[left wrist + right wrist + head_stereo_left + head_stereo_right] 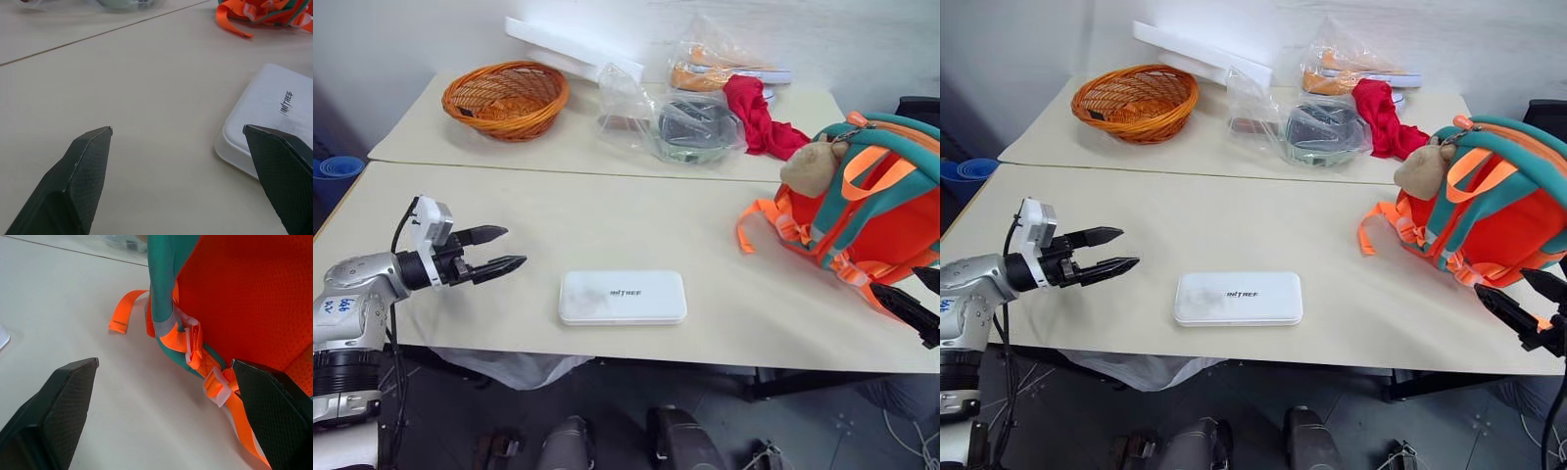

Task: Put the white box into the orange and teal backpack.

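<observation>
The white box (622, 297) lies flat near the front edge of the beige table (607, 215), its dark lettering facing up. To its left, my left gripper (509, 248) hovers open and empty, pointing toward the box; in the left wrist view the box (274, 112) sits just beyond one fingertip. The orange and teal backpack (881, 211) stands at the table's right end with a beige plush toy (813, 166) on it. My right gripper (1500, 282) is open just in front of the backpack's lower straps (195, 347), with nothing between its fingers.
At the back of the table are an orange wicker basket (506, 98), a long white foam slab (573, 49), clear plastic bags holding items (690, 127) and a red cloth (759, 117). An orange strap (749, 230) trails from the backpack onto the tabletop.
</observation>
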Robot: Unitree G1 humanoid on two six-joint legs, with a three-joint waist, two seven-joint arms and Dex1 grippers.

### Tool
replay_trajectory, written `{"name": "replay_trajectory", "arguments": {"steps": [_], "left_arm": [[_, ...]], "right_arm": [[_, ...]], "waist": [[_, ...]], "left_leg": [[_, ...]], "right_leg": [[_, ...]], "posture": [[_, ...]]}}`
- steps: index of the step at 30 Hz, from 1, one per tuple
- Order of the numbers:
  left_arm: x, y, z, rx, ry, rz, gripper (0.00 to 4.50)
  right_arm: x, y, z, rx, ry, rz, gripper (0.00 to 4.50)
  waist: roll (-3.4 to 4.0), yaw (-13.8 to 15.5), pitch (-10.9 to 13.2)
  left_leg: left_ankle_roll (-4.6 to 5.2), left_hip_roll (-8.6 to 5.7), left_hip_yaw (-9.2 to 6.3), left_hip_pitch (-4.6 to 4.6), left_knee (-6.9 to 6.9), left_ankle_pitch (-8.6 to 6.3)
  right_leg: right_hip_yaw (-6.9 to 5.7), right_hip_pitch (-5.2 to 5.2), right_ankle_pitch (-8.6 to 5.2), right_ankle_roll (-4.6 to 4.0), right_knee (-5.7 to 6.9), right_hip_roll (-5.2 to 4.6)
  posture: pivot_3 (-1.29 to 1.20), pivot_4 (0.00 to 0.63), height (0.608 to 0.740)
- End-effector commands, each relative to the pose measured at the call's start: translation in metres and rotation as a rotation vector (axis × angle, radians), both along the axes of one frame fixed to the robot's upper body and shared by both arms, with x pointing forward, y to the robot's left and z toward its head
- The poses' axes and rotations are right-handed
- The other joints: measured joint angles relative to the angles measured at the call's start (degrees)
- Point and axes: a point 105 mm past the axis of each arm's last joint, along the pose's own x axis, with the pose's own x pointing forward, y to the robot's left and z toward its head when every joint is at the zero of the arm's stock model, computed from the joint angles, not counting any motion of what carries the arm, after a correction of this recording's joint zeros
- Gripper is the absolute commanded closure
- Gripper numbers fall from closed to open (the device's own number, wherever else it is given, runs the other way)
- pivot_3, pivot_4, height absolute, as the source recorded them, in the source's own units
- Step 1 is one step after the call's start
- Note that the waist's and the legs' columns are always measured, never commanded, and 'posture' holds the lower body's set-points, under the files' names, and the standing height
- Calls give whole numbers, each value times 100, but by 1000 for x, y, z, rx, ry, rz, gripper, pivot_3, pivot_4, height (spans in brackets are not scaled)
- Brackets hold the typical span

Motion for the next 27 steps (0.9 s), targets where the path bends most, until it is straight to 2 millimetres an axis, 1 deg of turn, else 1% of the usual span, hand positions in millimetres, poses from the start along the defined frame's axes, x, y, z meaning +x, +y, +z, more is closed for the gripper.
{"name": "replay_trajectory", "arguments": {"steps": [1,5,8,10,14,15,16,17,18,20,23,27], "left_arm": [[0,1,15,27,-64,16,0],[-3,-2,17,34,-41,14,0],[-4,-2,13,44,-24,16,0],[-5,-4,9,63,-11,7,0],[-8,-7,8,84,-3,-18,0],[-9,-8,7,90,-2,-23,0],[-11,-14,2,131,-10,-58,0],[-13,-18,-2,161,-16,-86,387],[-17,-24,-7,201,-11,-120,592],[-25,-29,-14,251,-3,-165,1180],[-36,-39,-25,284,14,-231,2119],[-37,-45,-38,400,8,-275,3336]], "right_arm": [[2,3,-1,-6,-23,-6,12],[0,0,-5,-2,-16,-14,12],[0,-3,-9,-8,-10,-27,12],[1,-2,-7,-14,-13,-30,12],[0,-1,-1,-31,-14,-17,12],[0,1,-1,-46,-9,-6,12],[4,13,0,-69,-4,49,12],[6,22,1,-86,1,89,0],[10,33,3,-94,1,130,199],[14,48,3,-107,8,180,663],[20,74,-8,-150,49,289,1655],[32,112,-27,-186,82,418,3016]], "waist": [[0,-8,0],[0,-6,0],[0,-7,0],[0,-8,0],[0,-8,0],[0,-7,0],[0,-6,0],[0,-16,0],[1,-27,0],[0,-66,0],[0,-79,0],[-1,-76,0]], "left_leg": [[0,0,0,0,0,0],[0,-1,2,0,1,0],[0,0,3,0,1,0],[0,-1,3,1,1,0],[-1,0,3,2,1,0],[-1,0,3,2,1,0],[-1,0,3,2,1,0],[0,-1,3,1,0,0],[-1,-1,7,3,-1,0],[-2,2,7,5,-1,0],[-3,5,3,4,-1,-1],[-2,2,-1,2,4,0]], "right_leg": [[0,0,0,0,0,0],[1,0,0,0,2,0],[1,0,0,0,2,1],[1,0,0,0,3,1],[1,0,0,0,3,2],[2,0,0,0,2,1],[2,0,0,0,2,1],[2,0,0,0,1,0],[5,0,0,0,2,0],[7,0,0,0,4,2],[3,0,-2,-4,7,3],[1,0,-3,-5,7,0]], "posture": [[0,150,740],[0,150,740],[0,150,740],[0,150,740],[0,150,740],[0,150,740],[0,150,740],[0,150,740],[0,150,740],[0,150,740],[0,150,740],[0,150,740]]}}
